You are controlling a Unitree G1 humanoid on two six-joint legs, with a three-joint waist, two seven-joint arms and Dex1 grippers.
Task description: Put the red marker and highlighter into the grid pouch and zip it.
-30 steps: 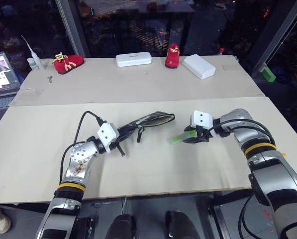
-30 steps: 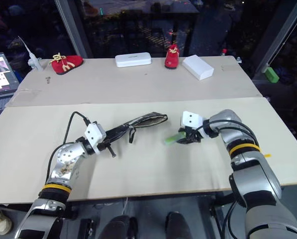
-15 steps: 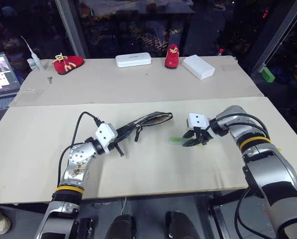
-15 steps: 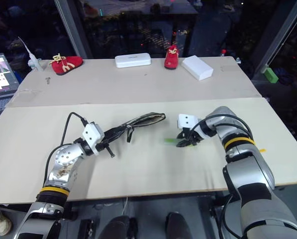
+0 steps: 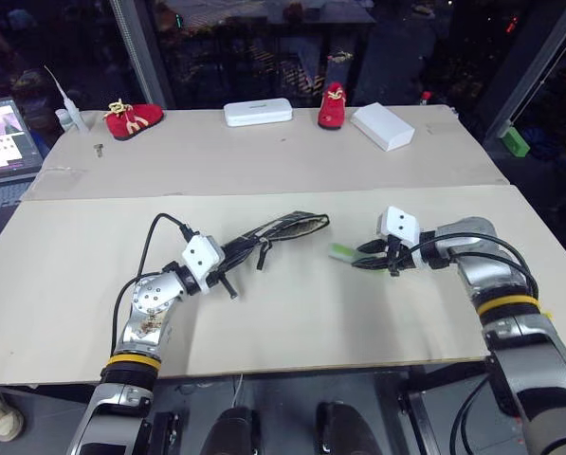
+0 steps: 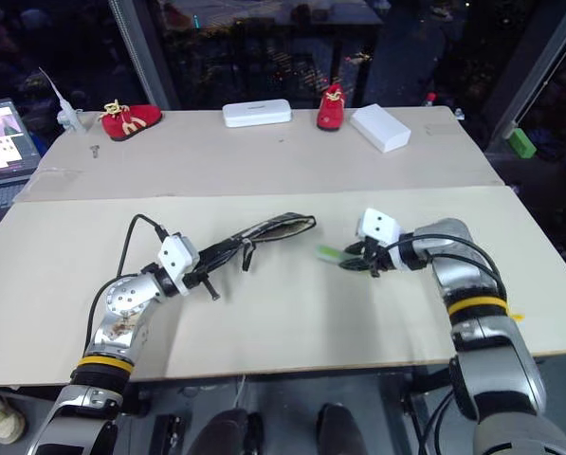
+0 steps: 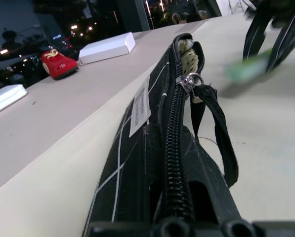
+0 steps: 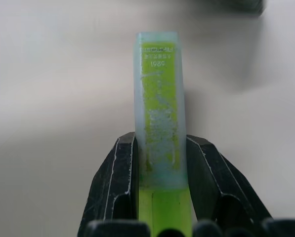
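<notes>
Right wrist view: the right claw (image 8: pixel 159 163) clamps the highlighter (image 8: pixel 159 123) between both black fingers, pale cap pointing outward. From the head camera, that highlighter (image 5: pixel 342 253) hangs above the tabletop (image 5: pixel 292 322), just right of the grid pouch (image 5: pixel 273 234). The left claw (image 5: pixel 228 254) is closed on the pouch's near end, holding it lifted, its zipper (image 7: pixel 179 143) open, the loop pull (image 7: pixel 214 131) dangling.

Green highlighter (image 8: pixel 159 113) lifted, grid pouch (image 5: pixel 281 230) unzipped, raised
</notes>
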